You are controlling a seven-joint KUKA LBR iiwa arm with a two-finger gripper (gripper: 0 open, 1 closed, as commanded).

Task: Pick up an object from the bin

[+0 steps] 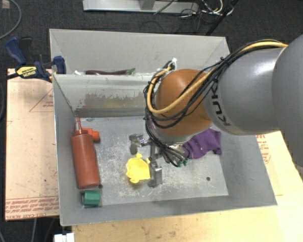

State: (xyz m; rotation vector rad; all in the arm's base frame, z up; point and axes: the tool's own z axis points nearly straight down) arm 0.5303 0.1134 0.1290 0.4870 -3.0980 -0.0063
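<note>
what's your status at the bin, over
Pincer open, low at mid-bin. Yellow crumpled piece by its fingers, not gripped. Purple thing close beside, red bottle well clear.

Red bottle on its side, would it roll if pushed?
The red bottle would probably roll, since it looks round and lies flat. Its straight shape suggests stiff, not floppy. Lifted by one end, its long body might tilt.
</note>
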